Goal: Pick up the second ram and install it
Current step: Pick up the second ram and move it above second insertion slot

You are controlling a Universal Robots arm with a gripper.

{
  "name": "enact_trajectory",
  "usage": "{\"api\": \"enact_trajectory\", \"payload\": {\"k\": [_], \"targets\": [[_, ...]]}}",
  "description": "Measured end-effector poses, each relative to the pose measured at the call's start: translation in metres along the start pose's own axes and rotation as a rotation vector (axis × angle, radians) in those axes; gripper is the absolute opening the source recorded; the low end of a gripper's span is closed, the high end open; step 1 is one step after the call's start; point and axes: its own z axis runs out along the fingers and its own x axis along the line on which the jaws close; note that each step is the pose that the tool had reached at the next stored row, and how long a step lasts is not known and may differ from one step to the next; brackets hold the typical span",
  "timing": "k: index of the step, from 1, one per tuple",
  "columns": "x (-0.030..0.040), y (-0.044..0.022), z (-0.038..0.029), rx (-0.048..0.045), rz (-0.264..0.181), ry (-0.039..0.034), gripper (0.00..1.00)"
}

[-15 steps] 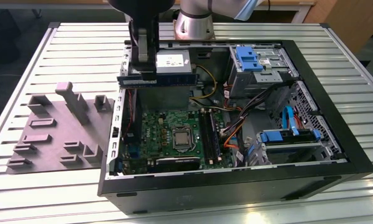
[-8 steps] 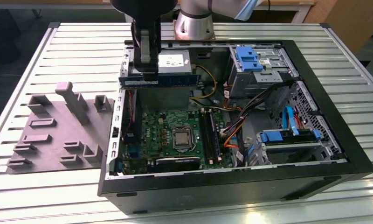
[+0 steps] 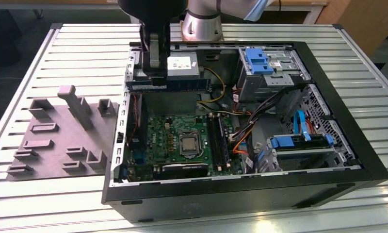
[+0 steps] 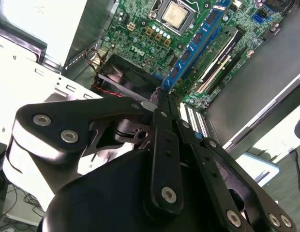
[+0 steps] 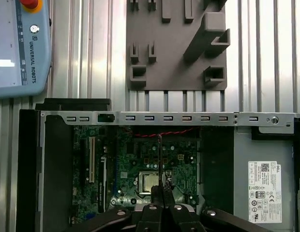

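The slim, flat, dark blue-green second ram [image 3: 181, 85] with its row of small black chips is in the air over the open black metal computer case [image 3: 246, 196]. It stands on its long edge and lies level, above the strip inside the case between the silver power supply box with a white label [image 3: 181, 65] and the green motherboard [image 3: 165, 133]. It is clear of the board and not seated in the long black plastic memory slots [image 3: 217, 138] beside the square silver processor [image 3: 188, 143].

The black two-fingered gripper [image 3: 153, 81] is clamped on the stick near the end closest to the case's wall on the tray side. Its fingers are drawn nearly together with only the board's thickness between them. The longer part of the stick juts toward the case's middle. In the first wrist view the stick shows edge-on as a thin dark line [image 5: 159, 159] running out from the fingertips [image 5: 165, 193]. In the second wrist view its blue face and chips [image 4: 193, 48] stretch away from the closed gripper [image 4: 159, 99].

Deeper in the case sit blue plastic drive brackets [image 3: 259, 60]. Outside the case, just beside its wall, a grey moulded tray with raised blocks [image 3: 58, 141] rests on the ribbed aluminium table [image 3: 25, 204]. A grey handheld control pendant with a red button [image 5: 19, 48] lies on the table, also outside the case.
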Motion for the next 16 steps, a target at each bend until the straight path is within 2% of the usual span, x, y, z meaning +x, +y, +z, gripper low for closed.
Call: {"api": "enact_trajectory", "payload": {"k": [16], "targets": [[0.0000,-0.0134,0.0041,0.0000,0.000,0.0000,0.11]]}}
